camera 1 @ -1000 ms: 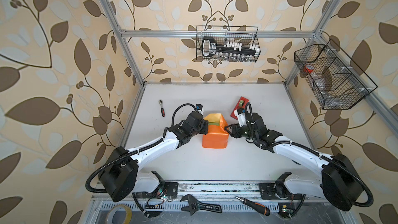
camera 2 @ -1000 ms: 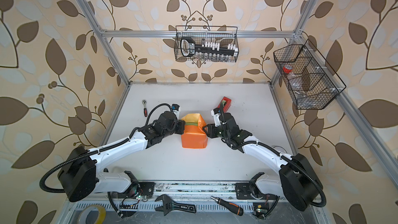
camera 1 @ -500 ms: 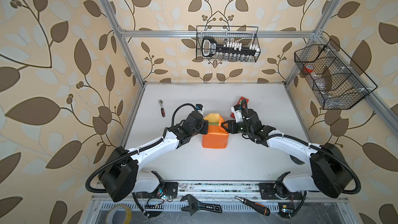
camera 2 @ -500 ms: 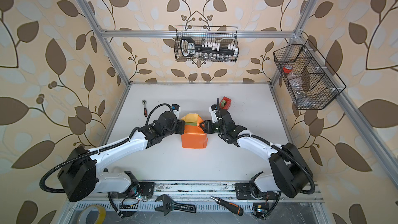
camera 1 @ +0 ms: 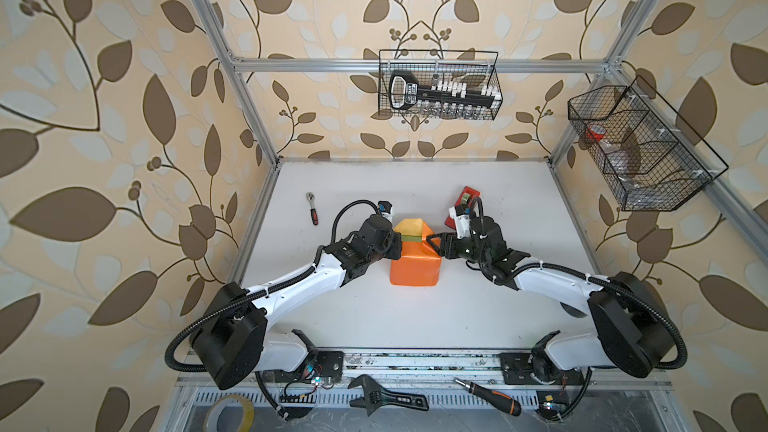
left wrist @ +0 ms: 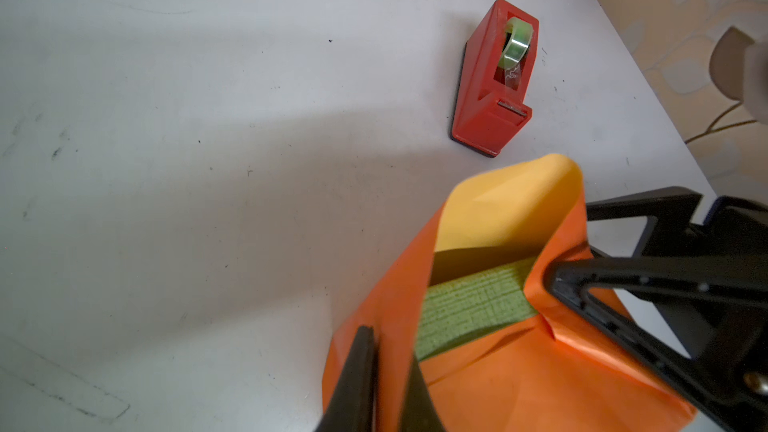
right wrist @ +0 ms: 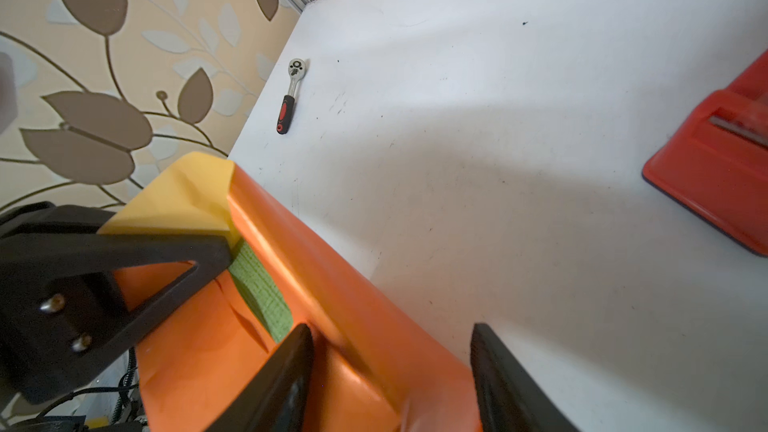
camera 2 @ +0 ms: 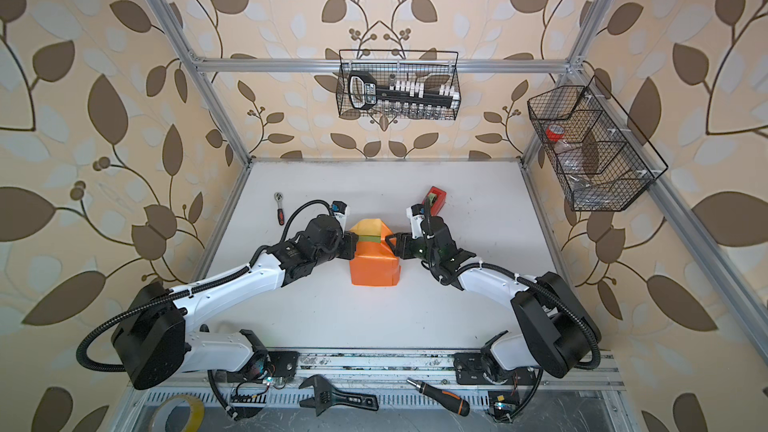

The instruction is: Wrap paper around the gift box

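Your left gripper (left wrist: pixel 386 371) is nearly closed. Its two black fingers (left wrist: pixel 357 371) stand a narrow slit apart with an edge of the paper (left wrist: pixel 519 376) rising between them. You cannot tell from the wrist view whether they actually pinch it. In both top views this gripper sits just left of centre, against the left side of the wrapped bundle.

Your right gripper (right wrist: pixel 390 367) is wide apart and has hold of nothing. Its jaws straddle the right-hand ridge of the paper, one finger over the orange top and the other beside it over the bare table (right wrist: pixel 498 160). In the left wrist view, the tip of one of its fingers touches the paper at the fold next to the exposed green strip.

The gift box (camera 1: pixel 409 238) lies at the centre of the frame, between the two grippers and almost wholly covered. Only a thin olive-green band shows across its top. Orange paper covers the near part and the sides. Behind the band, the paper's yellow face stands up as a flap toward the back of the table.

The red tape dispenser (camera 1: pixel 467 199) stands just above and to the right of the right gripper. A small ratchet (camera 1: pixel 312 209) lies up and left of the left gripper, well apart from it. Along the bottom edge of the frame lie a tape roll (camera 1: pixel 248 409), an adjustable wrench (camera 1: pixel 386 398) and a screwdriver (camera 1: pixel 488 394).
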Available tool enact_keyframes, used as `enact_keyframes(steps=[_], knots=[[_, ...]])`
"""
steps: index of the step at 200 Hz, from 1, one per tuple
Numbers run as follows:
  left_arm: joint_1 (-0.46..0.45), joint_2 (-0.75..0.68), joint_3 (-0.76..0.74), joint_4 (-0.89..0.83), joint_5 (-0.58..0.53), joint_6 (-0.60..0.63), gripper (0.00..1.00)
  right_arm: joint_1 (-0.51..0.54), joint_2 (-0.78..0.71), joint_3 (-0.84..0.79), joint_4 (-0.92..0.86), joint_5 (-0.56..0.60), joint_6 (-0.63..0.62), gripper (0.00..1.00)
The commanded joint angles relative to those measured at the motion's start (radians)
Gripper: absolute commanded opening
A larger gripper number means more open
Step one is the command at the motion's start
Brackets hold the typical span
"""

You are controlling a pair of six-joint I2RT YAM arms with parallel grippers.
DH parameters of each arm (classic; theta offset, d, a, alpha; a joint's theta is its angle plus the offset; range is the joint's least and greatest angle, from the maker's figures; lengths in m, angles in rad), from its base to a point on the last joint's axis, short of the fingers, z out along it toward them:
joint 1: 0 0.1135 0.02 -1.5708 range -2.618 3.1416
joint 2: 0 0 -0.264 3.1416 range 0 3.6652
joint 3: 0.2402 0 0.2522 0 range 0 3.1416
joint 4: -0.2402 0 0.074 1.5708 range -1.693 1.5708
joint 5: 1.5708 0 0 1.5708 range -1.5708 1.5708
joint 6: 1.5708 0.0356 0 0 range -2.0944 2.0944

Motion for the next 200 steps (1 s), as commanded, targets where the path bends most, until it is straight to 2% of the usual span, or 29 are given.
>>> enact_keyframes(steps=[1, 54, 80, 91, 108, 131, 161, 200], knots=[[-0.009, -0.02, 0.053, -0.032, 0.022, -0.008, 0.2, 0.001, 0.012, -0.075, -0.093, 0.037, -0.007, 0.61], [-0.009, -0.131, 0.046, -0.047, 0.047, -0.032, 0.58, 0.005, -0.005, -0.112, -0.075, 0.047, -0.013, 0.6], [-0.004, -0.245, -0.023, -0.064, 0.04, -0.059, 0.67, 0.006, -0.008, -0.11, -0.075, 0.045, -0.014, 0.6], [0.008, -0.292, -0.055, -0.082, 0.02, -0.081, 0.66, 0.007, -0.008, -0.109, -0.075, 0.047, -0.015, 0.59], [0.071, -0.334, -0.093, -0.107, 0.027, -0.117, 0.59, 0.007, -0.004, -0.112, -0.072, 0.044, -0.018, 0.59], [0.14, -0.306, -0.091, -0.127, 0.076, -0.126, 0.49, 0.008, -0.007, -0.11, -0.069, 0.042, -0.018, 0.59], [0.139, -0.214, -0.054, -0.101, 0.149, -0.095, 0.42, 0.008, -0.014, -0.109, -0.073, 0.042, -0.019, 0.58], [0.103, -0.144, -0.045, -0.037, 0.202, -0.098, 0.42, 0.008, -0.016, -0.106, -0.074, 0.042, -0.019, 0.57]])
